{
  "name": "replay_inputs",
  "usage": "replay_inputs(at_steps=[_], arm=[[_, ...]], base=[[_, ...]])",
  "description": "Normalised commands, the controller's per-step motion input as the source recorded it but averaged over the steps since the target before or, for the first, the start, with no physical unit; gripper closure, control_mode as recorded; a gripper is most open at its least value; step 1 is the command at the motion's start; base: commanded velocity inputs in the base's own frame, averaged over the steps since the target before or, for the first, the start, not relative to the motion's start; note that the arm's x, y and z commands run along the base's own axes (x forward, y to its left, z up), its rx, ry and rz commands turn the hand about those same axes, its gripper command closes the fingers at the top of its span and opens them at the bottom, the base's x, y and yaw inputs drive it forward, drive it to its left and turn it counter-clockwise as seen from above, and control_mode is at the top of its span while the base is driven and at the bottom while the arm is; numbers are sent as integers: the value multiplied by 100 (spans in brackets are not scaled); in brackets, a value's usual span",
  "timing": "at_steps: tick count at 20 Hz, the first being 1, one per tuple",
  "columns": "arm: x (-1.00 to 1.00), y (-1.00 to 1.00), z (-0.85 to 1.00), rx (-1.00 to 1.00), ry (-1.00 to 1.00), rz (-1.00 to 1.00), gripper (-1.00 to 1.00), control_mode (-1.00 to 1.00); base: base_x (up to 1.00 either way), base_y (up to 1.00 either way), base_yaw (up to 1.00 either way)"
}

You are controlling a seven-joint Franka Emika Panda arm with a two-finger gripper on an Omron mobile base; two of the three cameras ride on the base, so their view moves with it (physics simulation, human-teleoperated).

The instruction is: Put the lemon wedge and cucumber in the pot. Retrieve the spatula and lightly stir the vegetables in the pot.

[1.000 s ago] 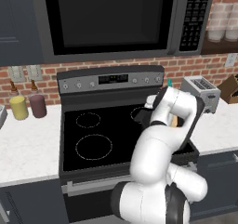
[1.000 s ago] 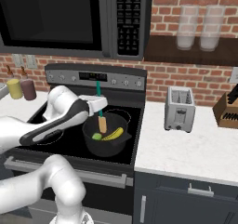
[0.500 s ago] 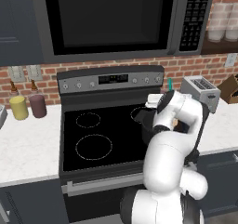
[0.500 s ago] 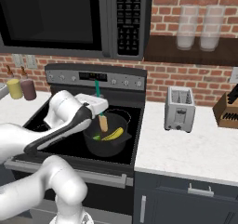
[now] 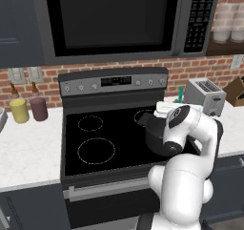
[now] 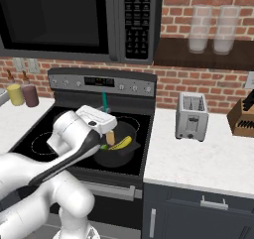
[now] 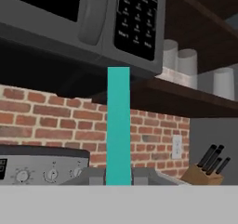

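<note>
A: Pot (image 6: 121, 153) matt dark metal. Spatula (image 7: 118, 125) handle smooth teal plastic, blade tan, wood-like.

B: Noted. Stovetop (image 5: 102, 138) glossy black glass; toaster (image 6: 192, 116) brushed metal; tabletop (image 6: 208, 156) pale speckled stone.

Left burners (image 5: 95, 150) bare; toaster (image 6: 192, 116) stands right of pot (image 6: 116, 152); microwave (image 6: 74, 20) overhead.

The spatula (image 6: 107, 119) stands nearly upright, its blade down inside the pot (image 6: 118, 154) and its handle rising above the gripper (image 6: 107, 130) toward the stove's control panel (image 6: 101, 82) behind it. Beside the blade, to its right, the cucumber (image 6: 120, 143) lies in the pot; the lemon wedge (image 6: 104, 147) sits at the blade's foot. Farther right of the spatula stands the toaster (image 6: 192, 116) on the counter (image 6: 208, 158), and beyond it the knife block (image 6: 242, 117). Above hangs the microwave (image 6: 79, 20).
</note>
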Motion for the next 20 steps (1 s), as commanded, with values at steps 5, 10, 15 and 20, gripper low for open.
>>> replay_inputs(at_steps=[5,10,15,20], arm=[[-1,-1,0,0,0,-1,100,-100],[0,-14,0,0,1,-2,100,-100],[-1,-25,-11,0,1,-2,100,-100],[10,-3,-53,0,10,-1,100,-100]], base=[[0,0,0],[0,0,0],[0,0,0],[0,0,0]])
